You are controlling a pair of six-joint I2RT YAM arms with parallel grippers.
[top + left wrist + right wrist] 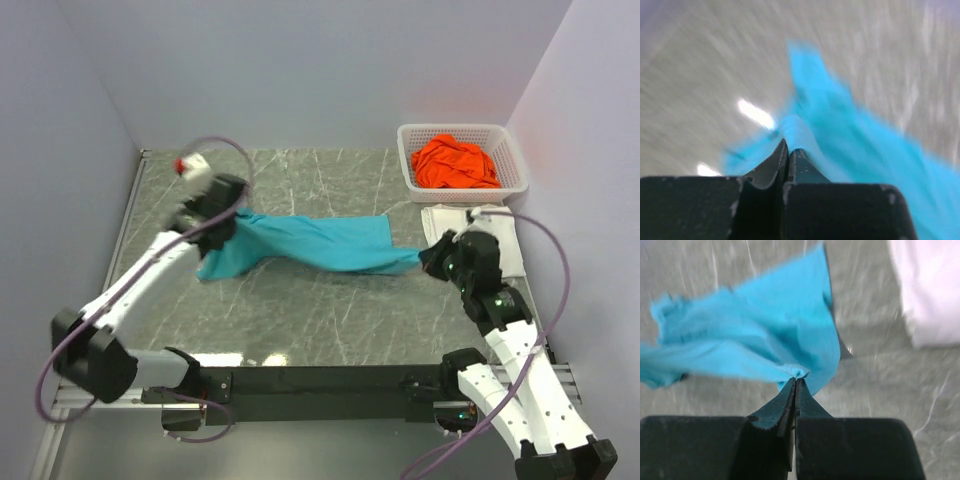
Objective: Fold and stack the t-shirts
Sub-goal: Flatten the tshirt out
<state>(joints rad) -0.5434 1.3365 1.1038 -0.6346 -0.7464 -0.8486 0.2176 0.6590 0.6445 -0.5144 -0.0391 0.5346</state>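
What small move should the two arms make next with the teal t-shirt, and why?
The left end effector and the right end effector are each shut on one end of the teal t-shirt, which is stretched but bunched between them over the table. I would probably raise both and pull them apart, to stretch the cloth out before laying it flat for folding.

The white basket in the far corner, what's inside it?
A crumpled orange t-shirt fills the white basket. Its floor, and anything lying under the shirt, is covered and cannot be seen.

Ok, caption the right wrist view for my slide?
Right gripper shut on a teal t-shirt corner; white t-shirt lies nearby.
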